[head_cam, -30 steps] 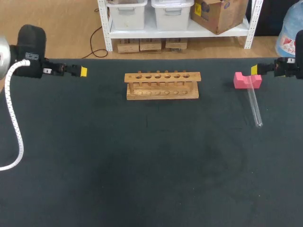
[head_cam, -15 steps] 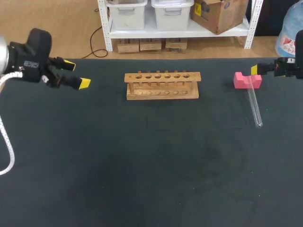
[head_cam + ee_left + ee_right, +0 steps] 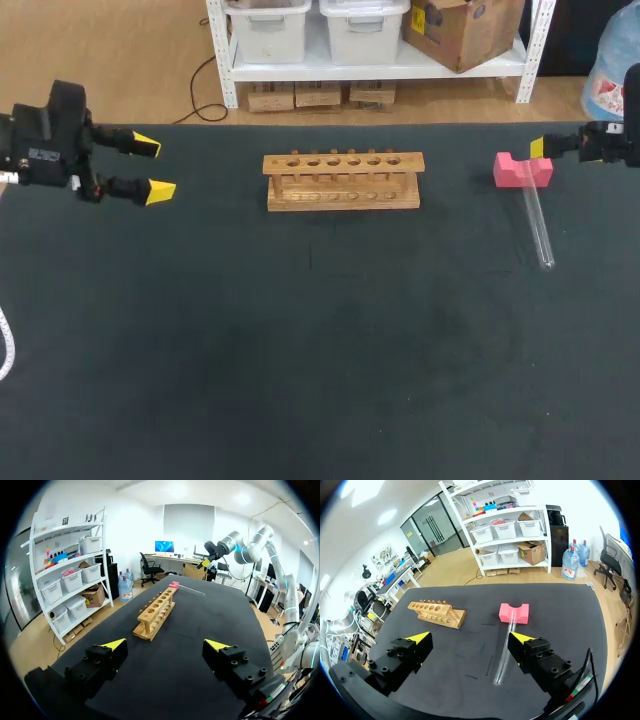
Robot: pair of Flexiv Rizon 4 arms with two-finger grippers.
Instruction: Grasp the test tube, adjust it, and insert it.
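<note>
L end effector (image 3: 153,168) spread wide, over far-left side of the counter (image 3: 300,360), well apart from the wooden rack (image 3: 343,180). Rack sits mid-counter, toward the back edge. R end effector (image 3: 470,638) also spread, at far-right side near the pink block (image 3: 522,170). Test tube (image 3: 537,225) lies right of the rack w/ one end propped on the pink block, other end down on the counter toward the near side. On my R wrist cam the tube's ahead of the fingers, not touching either.
</note>
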